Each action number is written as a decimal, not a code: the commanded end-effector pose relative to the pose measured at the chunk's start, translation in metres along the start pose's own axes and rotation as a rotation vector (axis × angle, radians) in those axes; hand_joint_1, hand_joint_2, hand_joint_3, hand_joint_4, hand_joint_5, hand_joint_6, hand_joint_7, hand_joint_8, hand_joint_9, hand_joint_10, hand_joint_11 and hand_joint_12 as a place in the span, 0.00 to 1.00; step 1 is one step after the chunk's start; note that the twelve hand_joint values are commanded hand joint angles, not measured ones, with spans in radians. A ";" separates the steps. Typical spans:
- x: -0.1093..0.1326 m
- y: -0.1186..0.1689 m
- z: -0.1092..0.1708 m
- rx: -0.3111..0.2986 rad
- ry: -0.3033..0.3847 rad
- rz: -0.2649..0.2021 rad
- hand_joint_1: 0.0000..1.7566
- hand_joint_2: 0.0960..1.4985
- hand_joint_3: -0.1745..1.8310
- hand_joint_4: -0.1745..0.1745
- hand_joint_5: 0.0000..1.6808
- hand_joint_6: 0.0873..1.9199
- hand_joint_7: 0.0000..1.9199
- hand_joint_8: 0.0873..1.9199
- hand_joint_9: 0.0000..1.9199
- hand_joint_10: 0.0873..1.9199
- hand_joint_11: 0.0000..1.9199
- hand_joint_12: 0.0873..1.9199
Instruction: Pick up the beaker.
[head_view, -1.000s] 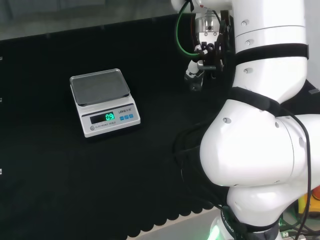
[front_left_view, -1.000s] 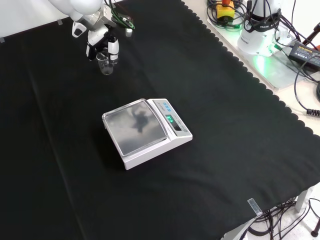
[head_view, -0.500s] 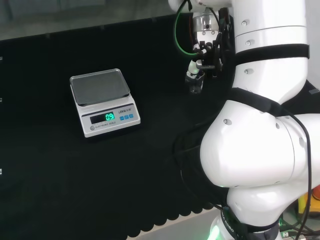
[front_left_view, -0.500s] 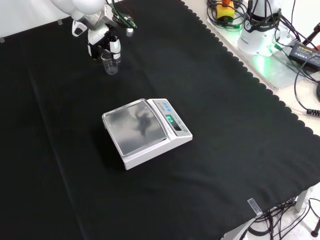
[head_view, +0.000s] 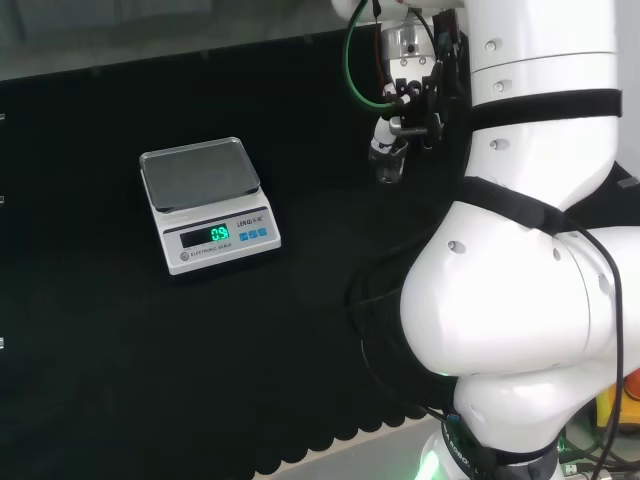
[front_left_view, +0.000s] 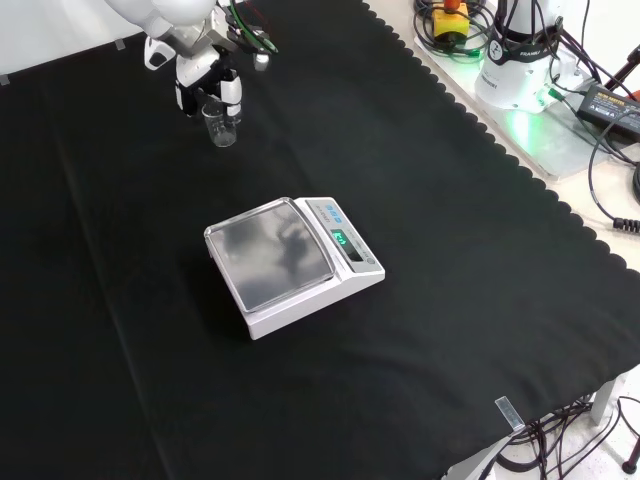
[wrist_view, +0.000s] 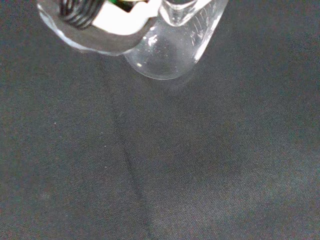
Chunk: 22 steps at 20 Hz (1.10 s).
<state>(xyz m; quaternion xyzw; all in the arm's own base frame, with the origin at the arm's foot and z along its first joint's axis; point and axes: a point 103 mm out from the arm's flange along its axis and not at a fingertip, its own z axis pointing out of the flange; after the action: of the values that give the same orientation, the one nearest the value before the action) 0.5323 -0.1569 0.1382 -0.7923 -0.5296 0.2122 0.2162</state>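
Hand closed round small clear beaker at far end of black cloth in front view, well apart from scale. Beaker faint in head view; top cut off in wrist view. Contact with cloth not discernible.

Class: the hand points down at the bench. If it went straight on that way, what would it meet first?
Probably the black cloth: the hand holds the beaker, which appears just clear of it, though depth is unclear.
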 end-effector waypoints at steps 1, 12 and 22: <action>0.003 -0.016 -0.015 -0.015 -0.044 -0.031 0.65 0.71 0.10 0.17 0.60 0.48 0.56 0.34 0.80 0.00 0.87 0.22; 0.023 -0.107 -0.096 -0.083 -0.099 -0.062 0.65 0.71 0.10 0.14 0.60 0.48 0.56 0.34 0.80 0.00 0.86 0.21; 0.049 -0.189 -0.142 -0.177 -0.093 -0.110 0.65 0.71 0.10 0.14 0.60 0.48 0.56 0.34 0.80 0.00 0.86 0.21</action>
<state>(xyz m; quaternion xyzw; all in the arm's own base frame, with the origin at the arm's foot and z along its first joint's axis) 0.5141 -0.1008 0.3190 -0.7800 -0.5811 0.1869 0.1377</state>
